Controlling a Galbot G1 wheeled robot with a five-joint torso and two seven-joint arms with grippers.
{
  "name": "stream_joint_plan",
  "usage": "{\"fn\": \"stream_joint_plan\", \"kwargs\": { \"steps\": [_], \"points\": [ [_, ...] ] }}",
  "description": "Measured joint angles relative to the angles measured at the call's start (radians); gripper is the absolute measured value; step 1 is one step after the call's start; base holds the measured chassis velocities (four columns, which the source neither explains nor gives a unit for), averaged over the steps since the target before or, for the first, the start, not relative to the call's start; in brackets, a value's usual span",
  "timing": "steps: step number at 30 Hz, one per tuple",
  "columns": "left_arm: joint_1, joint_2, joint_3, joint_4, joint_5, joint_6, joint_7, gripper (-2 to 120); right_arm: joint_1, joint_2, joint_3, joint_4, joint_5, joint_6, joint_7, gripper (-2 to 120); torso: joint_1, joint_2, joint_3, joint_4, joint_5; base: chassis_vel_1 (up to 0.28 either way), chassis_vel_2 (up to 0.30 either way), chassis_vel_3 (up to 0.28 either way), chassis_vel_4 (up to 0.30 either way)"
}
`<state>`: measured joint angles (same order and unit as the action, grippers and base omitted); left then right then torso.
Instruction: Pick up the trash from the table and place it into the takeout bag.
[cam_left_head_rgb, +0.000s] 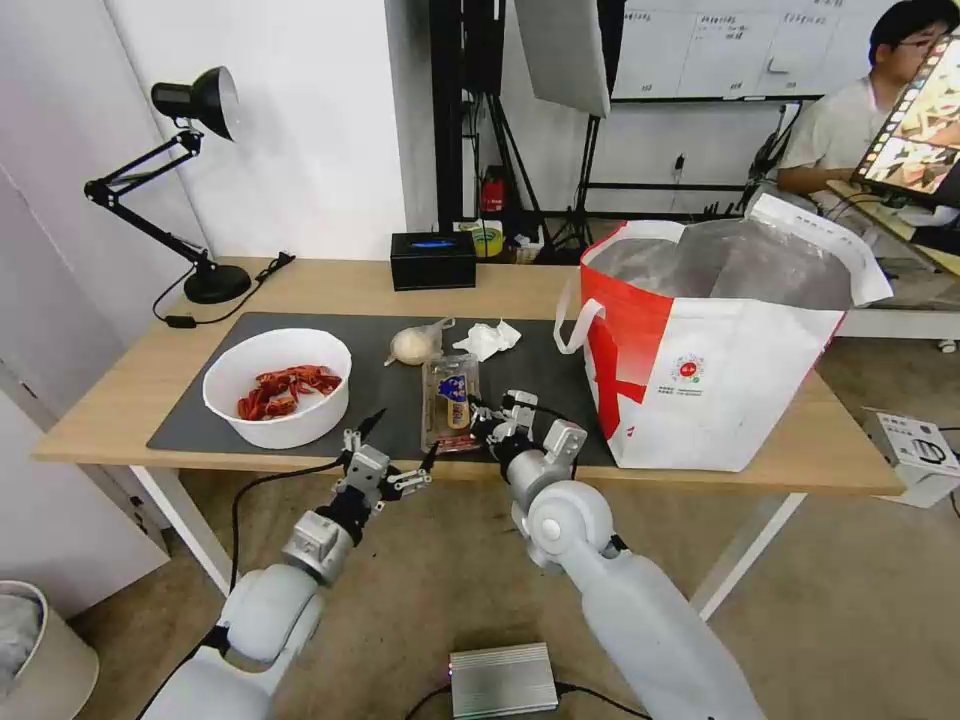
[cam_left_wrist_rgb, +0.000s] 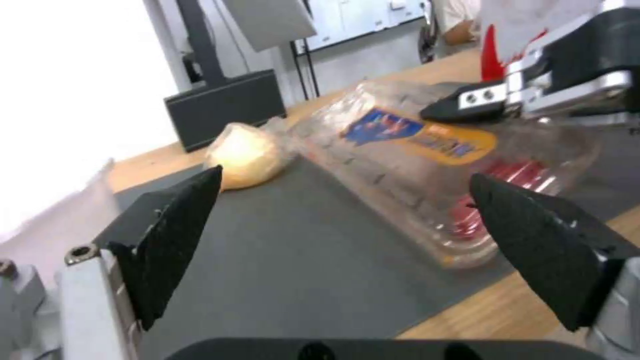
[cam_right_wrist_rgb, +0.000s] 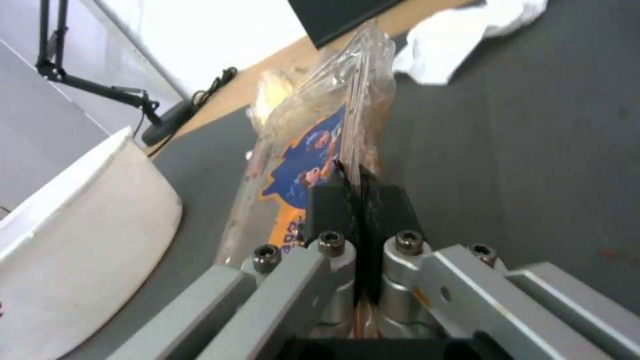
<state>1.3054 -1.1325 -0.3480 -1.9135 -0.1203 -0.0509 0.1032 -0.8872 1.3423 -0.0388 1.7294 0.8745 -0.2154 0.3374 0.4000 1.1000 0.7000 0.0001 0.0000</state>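
Light wooden table (cam_left_head_rgb: 330, 290) with dark grey mat (cam_left_head_rgb: 380, 340); right gripper (cam_left_head_rgb: 487, 418) fingers pinched clear plastic clamshell box (cam_left_head_rgb: 450, 398) edge at mat's 6 o'clock; left gripper (cam_left_head_rgb: 399, 441) fingers spread wide beside it.

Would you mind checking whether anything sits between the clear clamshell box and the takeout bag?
Nothing visible does. The right gripper is pinched on the clear plastic clamshell box, and bare dark grey mat lies between it and the white-and-red takeout bag.
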Motion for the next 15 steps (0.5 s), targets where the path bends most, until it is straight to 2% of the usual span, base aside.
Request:
{"fn": "stream_joint_plan", "kwargs": {
  "steps": [7, 15],
  "points": [
    [0.028, -0.013, -0.029, -0.022, -0.028, 0.014, -0.018, 100, -0.009, -0.032, 0.001, 0.029, -0.055, 0.022, -0.033, 0, 0.0, 0.0, 0.0, -0.0001, 0.0, 0.0, 0.0, 0.0, 0.0],
    [0.053, -0.04, -0.053, -0.043, -0.042, 0.024, -0.021, 100, -0.036, -0.108, 0.016, 0.092, -0.161, 0.112, -0.093, 0, 0.0, 0.0, 0.0, -0.0002, 0.0001, 0.0, 0.0, 0.0, 0.0]
  ]
}}
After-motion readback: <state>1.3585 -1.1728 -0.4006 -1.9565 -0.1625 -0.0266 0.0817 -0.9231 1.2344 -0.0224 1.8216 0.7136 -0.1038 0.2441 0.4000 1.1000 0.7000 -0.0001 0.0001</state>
